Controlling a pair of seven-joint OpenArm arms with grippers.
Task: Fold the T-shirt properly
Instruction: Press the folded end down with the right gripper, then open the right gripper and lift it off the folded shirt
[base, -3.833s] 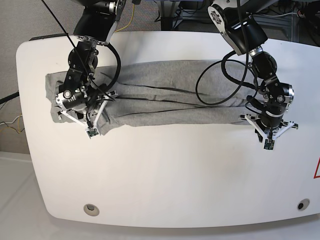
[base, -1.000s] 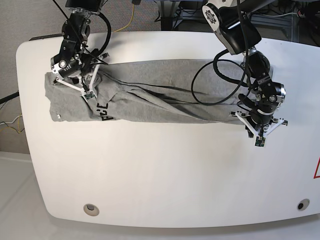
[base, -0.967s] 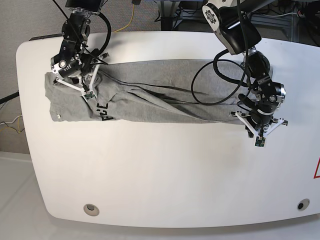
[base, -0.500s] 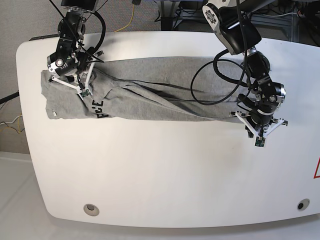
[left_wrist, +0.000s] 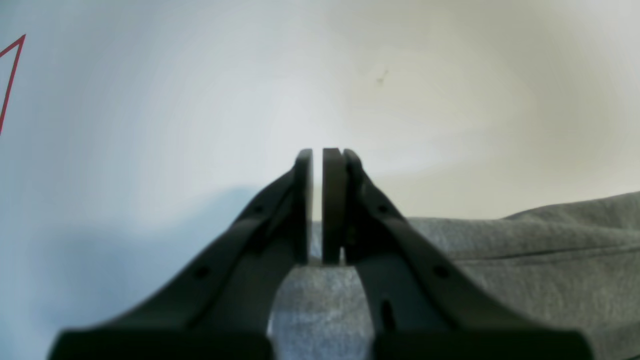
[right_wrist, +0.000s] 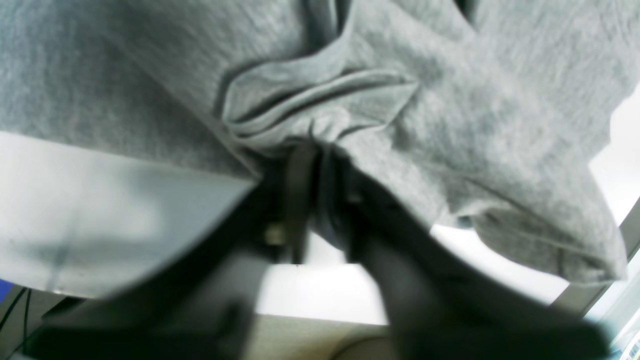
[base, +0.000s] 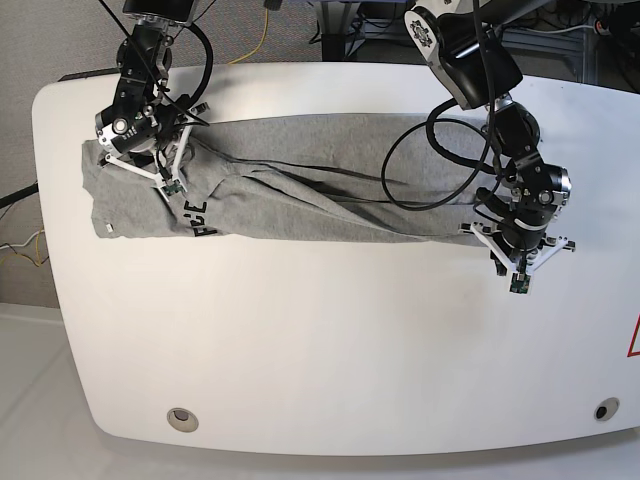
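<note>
The T-shirt (base: 300, 195) is lying as a long, creased band across the far half of the table (base: 330, 350), so the lengthwise fold appears to be the step in hand. The right gripper (right_wrist: 312, 150) is opening to let go of a bunched fold of fabric, while the left gripper (left_wrist: 317, 205) is resting with jaws nearly pressed together at the opposite end, fabric lying beneath them. The next move likely calls for the right gripper moving away alone, leaving the band in place.
</note>
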